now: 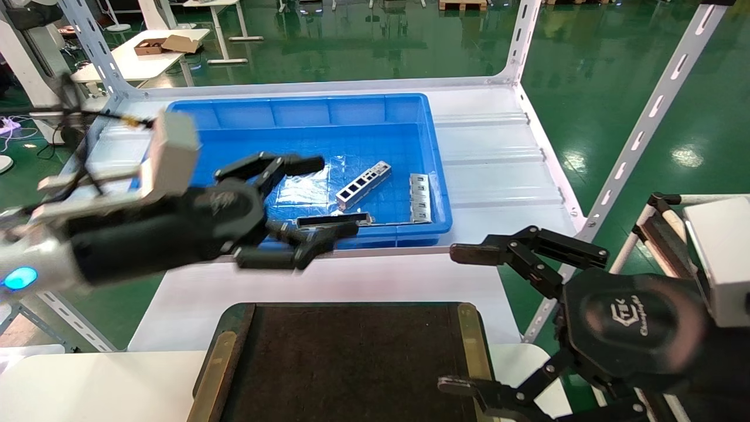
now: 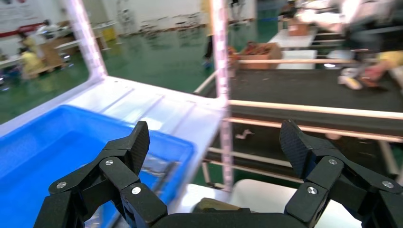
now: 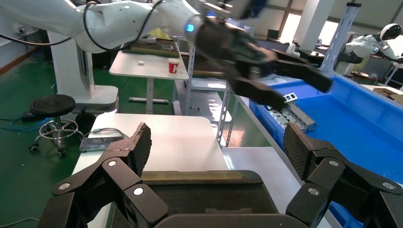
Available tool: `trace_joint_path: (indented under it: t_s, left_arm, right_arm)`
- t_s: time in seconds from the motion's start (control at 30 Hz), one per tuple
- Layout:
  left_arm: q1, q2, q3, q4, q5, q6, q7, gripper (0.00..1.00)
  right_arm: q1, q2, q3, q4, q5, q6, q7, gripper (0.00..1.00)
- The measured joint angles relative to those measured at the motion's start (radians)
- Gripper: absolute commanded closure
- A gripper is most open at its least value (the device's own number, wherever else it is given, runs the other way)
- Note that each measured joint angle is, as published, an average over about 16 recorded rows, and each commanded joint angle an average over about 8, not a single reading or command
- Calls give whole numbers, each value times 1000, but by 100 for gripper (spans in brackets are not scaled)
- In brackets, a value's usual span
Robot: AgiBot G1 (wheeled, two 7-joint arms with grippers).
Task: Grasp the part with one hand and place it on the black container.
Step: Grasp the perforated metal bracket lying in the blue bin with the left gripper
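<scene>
The left gripper (image 1: 313,202) hangs with its fingers spread wide apart and nothing between them, over the near edge of the blue bin (image 1: 375,105); in the head view one finger (image 1: 296,164) reaches out above the bin floor and the other (image 1: 319,234) lies across the near wall. At about 2 o'clock from that gripper, the part (image 1: 363,185) lies flat on the bin floor, slanting from 7 to 1 o'clock, clear of both fingers. Just at 3 o'clock of the part a grey plate (image 1: 419,198) rests against the bin's right wall, and at 6 o'clock of the part a narrow bar (image 1: 334,220) with a black face lies along the near wall, touching nothing of the gripper that can be made out. The bin sits on a white shelf (image 1: 498,170) with slotted uprights. At 6 o'clock of the bin, across a strip of white table (image 1: 363,281), lies the black container (image 1: 351,363), bare, with brass strips down its left and right sides. The right gripper (image 1: 463,319) sits at 3 o'clock of the container, past its right strip, fingers also held wide apart and empty, one finger (image 1: 471,253) up by the shelf corner and the other (image 1: 463,387) low by the container's near right edge
</scene>
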Motion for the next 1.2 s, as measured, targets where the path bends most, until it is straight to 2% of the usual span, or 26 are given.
trace_joint_path:
  t_s: [0.5, 0.8, 1.0, 1.03, 1.07, 1.2]
  left_arm:
    - [-214, 267, 109, 443, 218, -175, 97, 0]
    - [-303, 401, 140, 725, 282, -272, 187, 0]
    - [-344, 465, 152, 862, 303, -319, 236, 0]
    - [-349, 473, 154, 879, 305, -325, 241, 5]
    - [-354, 480, 156, 894, 307, -331, 246, 16]
    - [-367, 502, 164, 941, 312, -350, 258, 66]
  right_arm:
    - [0, 0, 0, 0, 0, 0, 0, 0]
    - [0, 0, -1, 0, 0, 0, 0, 0]
    - [0, 0, -1, 0, 1, 0, 0, 0]
    - [0, 0, -1, 0, 1, 0, 0, 3]
    - [0, 0, -1, 0, 1, 0, 0, 12]
    - [0, 0, -1, 0, 1, 0, 0, 62]
